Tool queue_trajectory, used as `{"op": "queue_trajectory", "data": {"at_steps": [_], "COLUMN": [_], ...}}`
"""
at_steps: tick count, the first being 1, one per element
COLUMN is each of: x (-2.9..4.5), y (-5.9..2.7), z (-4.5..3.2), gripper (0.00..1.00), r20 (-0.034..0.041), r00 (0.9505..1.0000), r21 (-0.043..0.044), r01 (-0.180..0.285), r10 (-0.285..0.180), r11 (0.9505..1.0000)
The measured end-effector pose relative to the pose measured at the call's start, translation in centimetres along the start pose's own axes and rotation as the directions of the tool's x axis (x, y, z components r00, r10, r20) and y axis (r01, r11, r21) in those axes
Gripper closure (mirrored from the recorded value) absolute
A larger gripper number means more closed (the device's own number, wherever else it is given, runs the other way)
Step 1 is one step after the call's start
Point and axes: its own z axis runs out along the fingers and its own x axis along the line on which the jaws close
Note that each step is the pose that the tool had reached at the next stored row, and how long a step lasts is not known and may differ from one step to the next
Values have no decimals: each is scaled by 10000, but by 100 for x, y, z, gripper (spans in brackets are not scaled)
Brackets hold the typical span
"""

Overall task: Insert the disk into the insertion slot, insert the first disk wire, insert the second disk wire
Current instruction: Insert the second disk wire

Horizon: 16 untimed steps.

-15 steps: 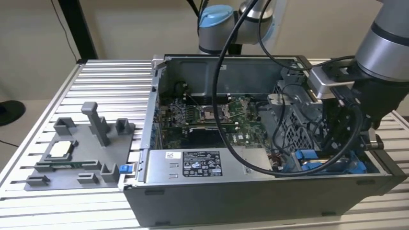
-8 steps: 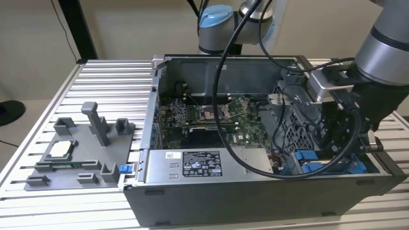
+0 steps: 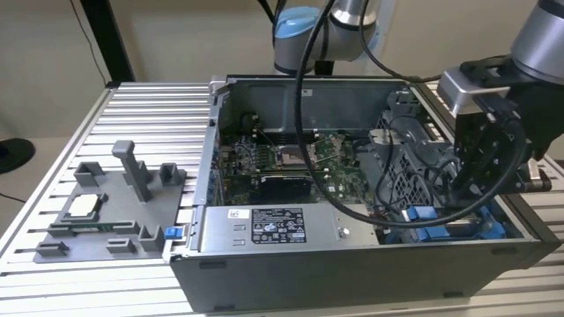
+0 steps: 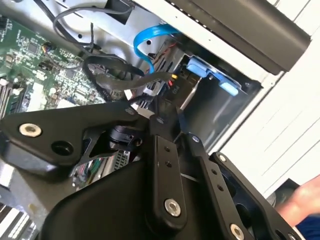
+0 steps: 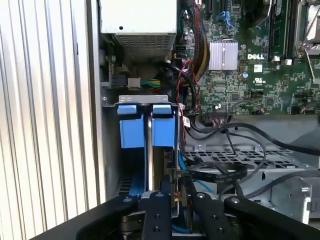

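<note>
On the ribbed aluminium worktop (image 3: pixel 141 105), a grey moulded fixture (image 3: pixel 105 211) sits at nine o'clock of the open computer case (image 3: pixel 352 277). Inside the case, the grey power supply box (image 3: pixel 273 228) lies along the six o'clock wall, with the green motherboard (image 3: pixel 291 158) at the centre and a perforated metal cage (image 3: pixel 405 172) toward three o'clock. The insertion slot (image 5: pixel 142 100) is a folded sheet-metal bay in the four o'clock corner. The disk (image 5: pixel 162 127) stands on edge inside it, the smooth bright blue tabs of its carrier facing out, so the disk itself looks seated. The hand (image 4: pixel 159 119) hangs low over this corner. In the second wrist view its black fingers (image 4: pixel 162 160) appear pinched together on the stiff plug end of a flat black disk wire (image 4: pixel 150 77), though I cannot tell whether this is the first or the second. A glossy blue cable (image 4: pixel 142 47) loops loose just beside it. To do this step well, I judge the plug should be kept square to the drive's socket and pressed straight in, because the thin plastic shell forgives little tilt. The springy neighbouring cables could also nudge it off line or snag the fingers.
</note>
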Motion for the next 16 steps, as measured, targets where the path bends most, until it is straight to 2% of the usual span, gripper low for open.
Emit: {"op": "queue_trajectory", "data": {"at_steps": [5,16], "x": [-9,-10], "y": [-12,-14], "z": [-211,-234], "gripper": [0,0], "r20": [-5,-3], "r00": [10000,10000], "r21": [-7,-7], "r01": [1,1], "r10": [-1,-1], "r11": [10000,10000]}}
